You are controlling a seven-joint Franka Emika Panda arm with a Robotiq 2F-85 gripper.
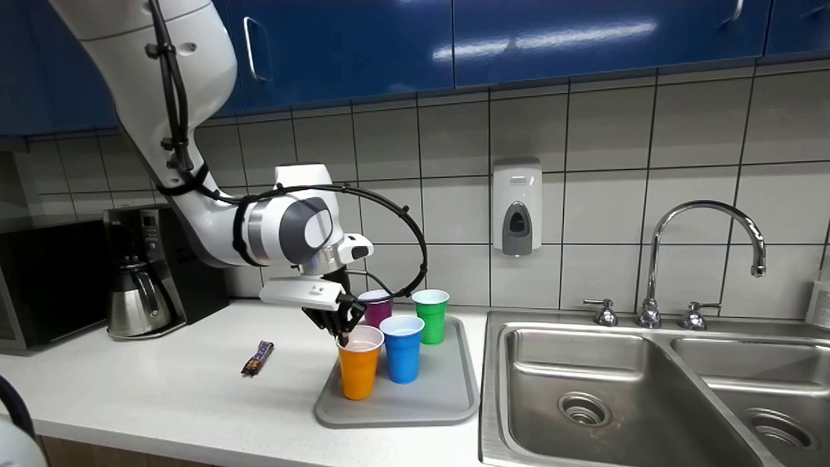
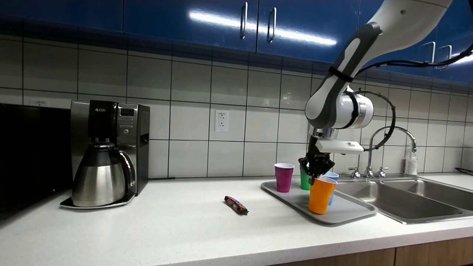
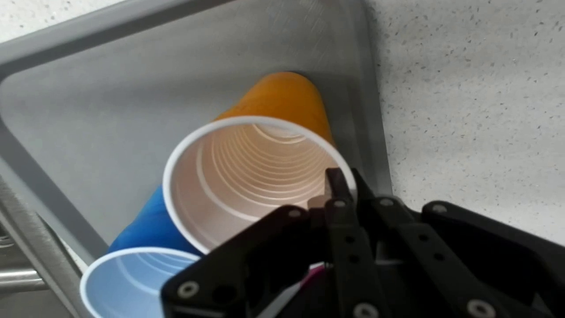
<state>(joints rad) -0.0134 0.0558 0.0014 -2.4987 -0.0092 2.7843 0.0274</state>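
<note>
Orange cup point(image 1: 360, 373), rim point(image 3: 256, 119) in pincer point(image 3: 350, 182), near tray edge point(image 3: 367, 101), blue cup point(image 1: 403, 353) close

Glossy blue cabinets point(image 2: 177, 31) with silver handles point(image 2: 244, 20) hang above a pale tiled wall point(image 2: 189, 122). Long white streaks of light point(image 2: 218, 20) gleam on the cabinets. Below, a white speckled counter point(image 2: 147, 229) runs over wood-toned fronts point(image 2: 434, 254), a steel double sink point(image 1: 496, 389) set into it. The wall bears an outlet point(image 2: 221, 121) and a dispenser point(image 1: 517, 207).
</note>
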